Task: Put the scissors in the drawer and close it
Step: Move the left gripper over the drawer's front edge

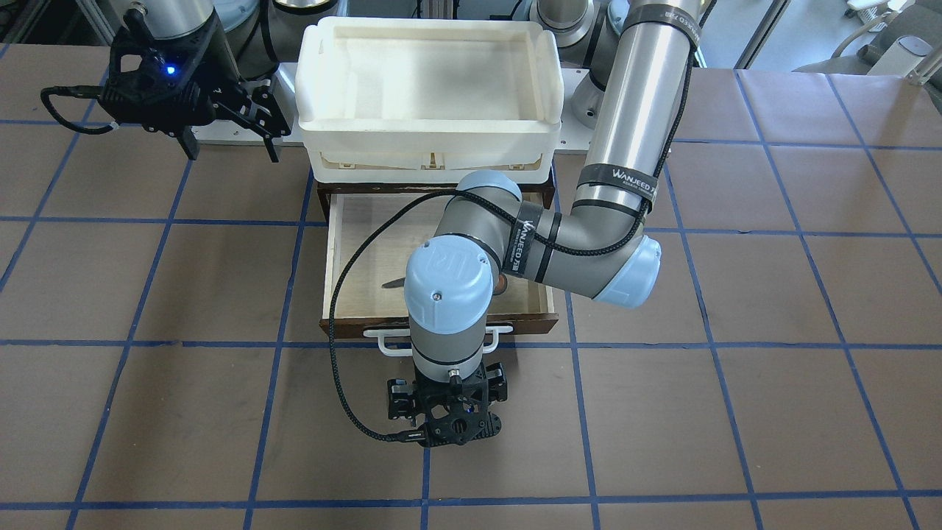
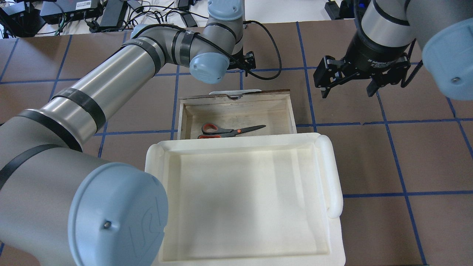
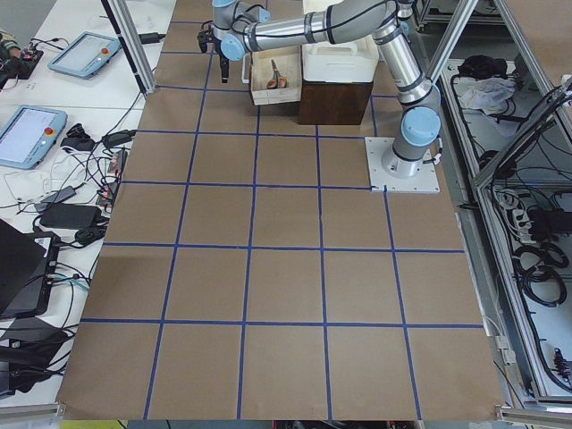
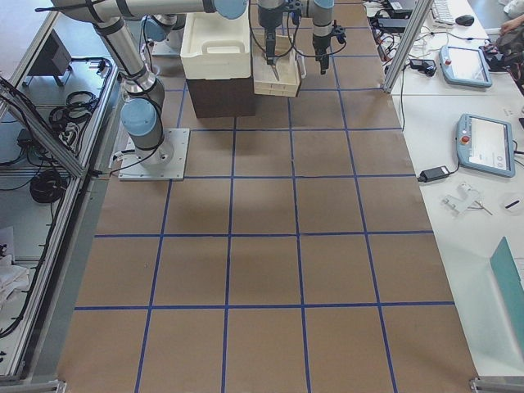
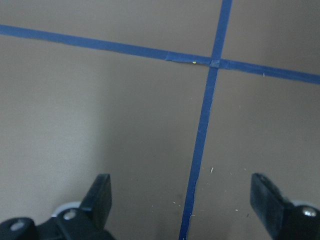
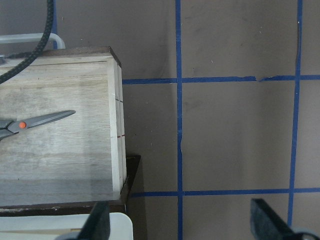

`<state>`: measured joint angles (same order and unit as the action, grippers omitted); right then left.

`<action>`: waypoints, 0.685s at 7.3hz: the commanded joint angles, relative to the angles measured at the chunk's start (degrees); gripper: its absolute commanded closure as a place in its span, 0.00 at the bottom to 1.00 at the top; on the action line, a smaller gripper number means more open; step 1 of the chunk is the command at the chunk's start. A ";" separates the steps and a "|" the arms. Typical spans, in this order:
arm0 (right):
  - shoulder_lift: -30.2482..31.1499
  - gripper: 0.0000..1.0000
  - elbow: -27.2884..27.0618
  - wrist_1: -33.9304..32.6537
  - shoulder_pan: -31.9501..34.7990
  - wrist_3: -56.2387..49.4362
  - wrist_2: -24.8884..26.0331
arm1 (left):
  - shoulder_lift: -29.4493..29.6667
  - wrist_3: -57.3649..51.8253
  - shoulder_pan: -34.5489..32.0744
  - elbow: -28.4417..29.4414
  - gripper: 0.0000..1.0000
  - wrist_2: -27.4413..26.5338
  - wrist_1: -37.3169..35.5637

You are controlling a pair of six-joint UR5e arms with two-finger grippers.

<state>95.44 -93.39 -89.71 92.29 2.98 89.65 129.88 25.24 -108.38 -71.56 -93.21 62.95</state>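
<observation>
The scissors, grey handles lined in orange-red, lie flat inside the open drawer; they also show in the right wrist view. In the front-facing view only a blade tip and a bit of the handles show beside the left arm. The drawer's dark front and white bar handle face away from the robot. My left gripper is open and empty, pointing down at the bare table just beyond the handle; its fingers show spread. My right gripper is open and empty, above the table beside the drawer.
A large white plastic tray sits on top of the dark cabinet, over the drawer's rear part. The left arm's elbow and cable hang over the drawer. The brown table has blue grid lines.
</observation>
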 commanded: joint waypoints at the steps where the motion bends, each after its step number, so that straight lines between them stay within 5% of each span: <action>1: -0.08 0.00 -0.30 0.33 0.09 0.18 -0.27 | 1.16 -3.26 -0.25 1.51 0.00 2.23 4.80; 5: -0.16 0.00 -0.39 0.24 0.09 0.27 -0.53 | 0.30 -4.41 -0.86 1.51 0.00 3.66 13.40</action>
<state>95.42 -93.76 -89.92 92.31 3.28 89.11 130.84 20.93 -108.79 -70.00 -89.21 73.58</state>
